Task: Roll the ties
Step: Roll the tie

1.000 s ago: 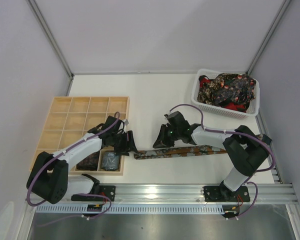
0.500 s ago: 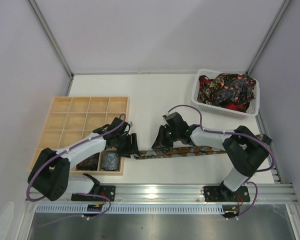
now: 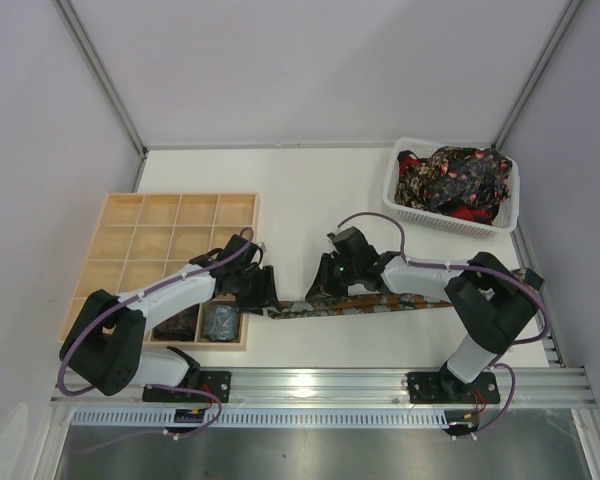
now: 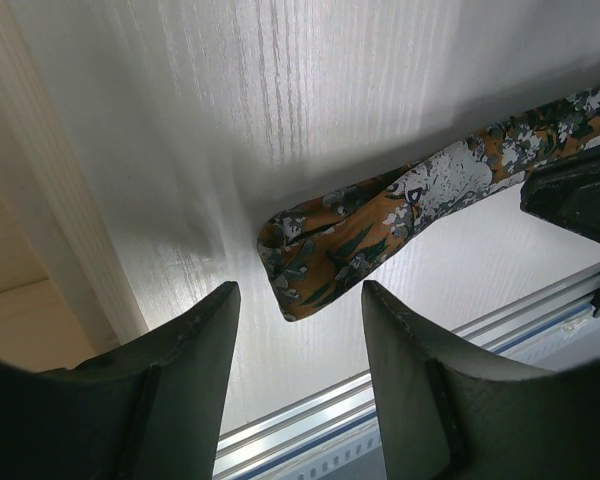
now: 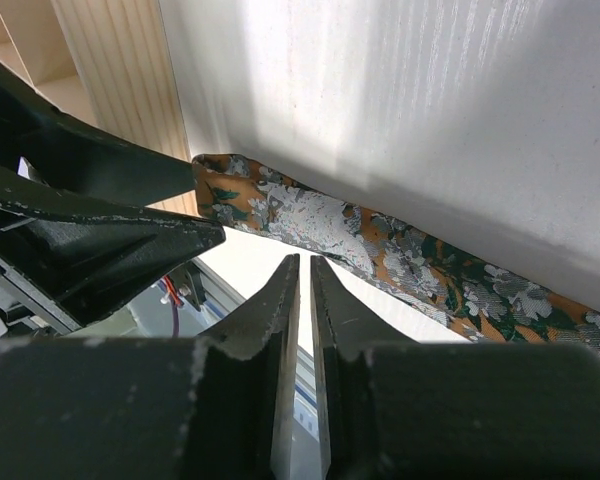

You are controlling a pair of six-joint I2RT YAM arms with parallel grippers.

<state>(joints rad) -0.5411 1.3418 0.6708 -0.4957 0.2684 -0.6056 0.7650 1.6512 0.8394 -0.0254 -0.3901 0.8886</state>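
A brown, green and grey patterned tie (image 3: pixel 365 303) lies flat across the table, its blunt end at the left (image 4: pixel 320 260). It also shows in the right wrist view (image 5: pixel 380 255). My left gripper (image 3: pixel 264 292) is open, its jaws either side of the tie's end, just short of it (image 4: pixel 298 300). My right gripper (image 3: pixel 320 288) is shut and empty, its tips just above the tie a little right of that end (image 5: pixel 305 265). Two dark coiled ties (image 3: pixel 220 320) sit in the near cells of the wooden tray (image 3: pixel 130 240). More ties (image 3: pixel 455 178) fill the white basket (image 3: pixel 405 205).
The wooden grid tray stands on the left, close beside my left arm. The white mesh basket stands at the far right. An aluminium rail (image 3: pixel 380 385) runs along the near edge of the table.
My left gripper has hardly moved at the tie's left end. My right gripper has hardly moved.
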